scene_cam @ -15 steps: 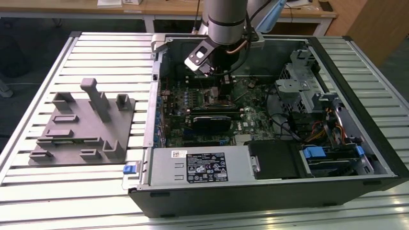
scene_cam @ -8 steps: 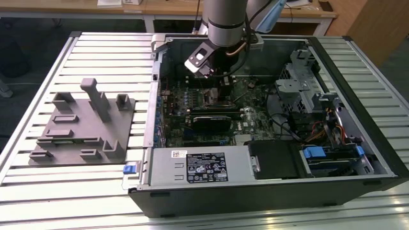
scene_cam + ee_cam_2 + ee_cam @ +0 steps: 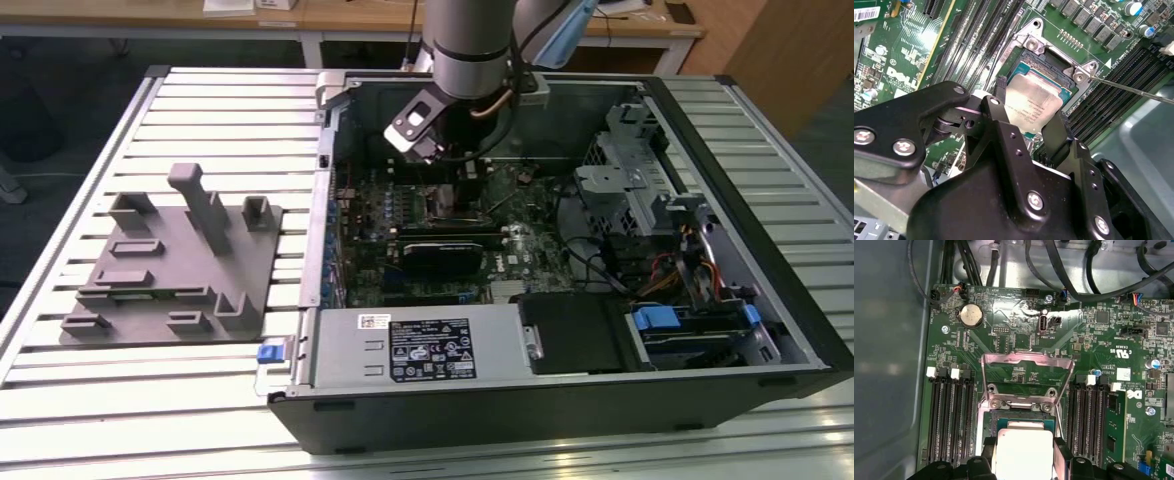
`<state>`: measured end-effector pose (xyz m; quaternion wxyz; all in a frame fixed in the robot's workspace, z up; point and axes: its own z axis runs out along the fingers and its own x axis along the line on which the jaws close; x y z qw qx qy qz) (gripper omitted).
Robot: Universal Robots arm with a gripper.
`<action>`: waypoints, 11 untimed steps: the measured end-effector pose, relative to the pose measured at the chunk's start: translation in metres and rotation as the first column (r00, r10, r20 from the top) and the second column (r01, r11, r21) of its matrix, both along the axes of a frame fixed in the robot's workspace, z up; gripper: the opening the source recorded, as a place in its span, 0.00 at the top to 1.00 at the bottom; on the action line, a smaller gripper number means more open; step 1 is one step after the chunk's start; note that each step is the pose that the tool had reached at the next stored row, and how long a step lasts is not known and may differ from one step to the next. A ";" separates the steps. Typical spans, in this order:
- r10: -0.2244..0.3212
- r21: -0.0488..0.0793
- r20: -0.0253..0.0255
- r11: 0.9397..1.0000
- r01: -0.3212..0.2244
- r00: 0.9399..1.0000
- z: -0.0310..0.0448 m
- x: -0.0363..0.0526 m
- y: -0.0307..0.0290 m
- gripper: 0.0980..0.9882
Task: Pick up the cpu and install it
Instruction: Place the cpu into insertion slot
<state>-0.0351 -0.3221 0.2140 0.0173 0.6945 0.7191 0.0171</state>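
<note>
While the arm (image 3: 467,50) reaches into the computer case (image 3: 534,412), the gripper (image 3: 1029,114) is clamped on the cpu (image 3: 1036,102), holding it just over the socket (image 3: 1048,57), whose metal frame (image 3: 1026,360) stands open.

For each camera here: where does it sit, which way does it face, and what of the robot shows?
Exterior view: off the arm, looking down on the open computer case; the arm reaches in.
First wrist view: on the arm, facing the motherboard; gripper at the cpu.
Second wrist view: on the arm, looking past the gripper body at the socket.
Both wrist views share cpu and socket.
</note>
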 end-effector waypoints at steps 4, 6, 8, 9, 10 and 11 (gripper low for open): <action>-0.006 0.000 0.000 1.000 0.006 1.000 -0.0027 -0.0002 0.0002 0.50; -0.006 0.000 0.000 1.000 0.006 1.000 -0.0046 -0.0002 0.0006 0.50; -0.006 0.000 0.000 1.000 0.006 1.000 -0.0064 -0.0002 0.0009 0.50; -0.006 0.000 0.000 1.000 0.006 1.000 -0.0071 -0.0002 0.0010 0.50; -0.006 0.000 0.000 1.000 0.006 1.000 -0.0078 -0.0002 0.0010 0.50; -0.006 0.000 0.000 1.000 0.006 1.000 -0.0084 -0.0002 0.0010 0.50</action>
